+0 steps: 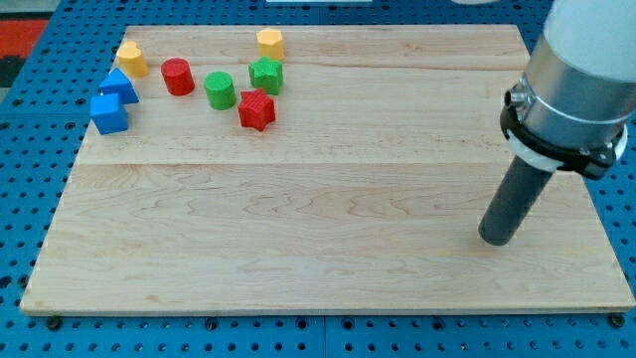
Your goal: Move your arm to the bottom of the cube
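At view's left, blue cube (pixel 109 113) upright, tip (pixel 496 240) far right

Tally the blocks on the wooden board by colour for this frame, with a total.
Blue: 2, a blue cube and a blue pointed block
Yellow: 2, a yellow block and a yellow heart block
Red: 2, a red cylinder and a red star block
Green: 2, a green cylinder and a green star block
Total: 8
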Controlling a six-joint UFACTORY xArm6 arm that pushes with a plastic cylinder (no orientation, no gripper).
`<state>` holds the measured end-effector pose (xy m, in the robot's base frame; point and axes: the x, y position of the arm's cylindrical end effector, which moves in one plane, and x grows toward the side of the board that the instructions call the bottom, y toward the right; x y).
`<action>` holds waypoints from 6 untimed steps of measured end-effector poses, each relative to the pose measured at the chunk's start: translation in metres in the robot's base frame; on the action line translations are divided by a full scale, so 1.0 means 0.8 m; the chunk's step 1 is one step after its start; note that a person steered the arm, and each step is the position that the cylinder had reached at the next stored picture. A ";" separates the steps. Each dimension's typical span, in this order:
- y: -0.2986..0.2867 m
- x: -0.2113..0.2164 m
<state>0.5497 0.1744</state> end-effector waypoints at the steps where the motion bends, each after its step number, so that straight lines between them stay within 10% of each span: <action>1: -0.060 0.016; 6: -0.465 -0.050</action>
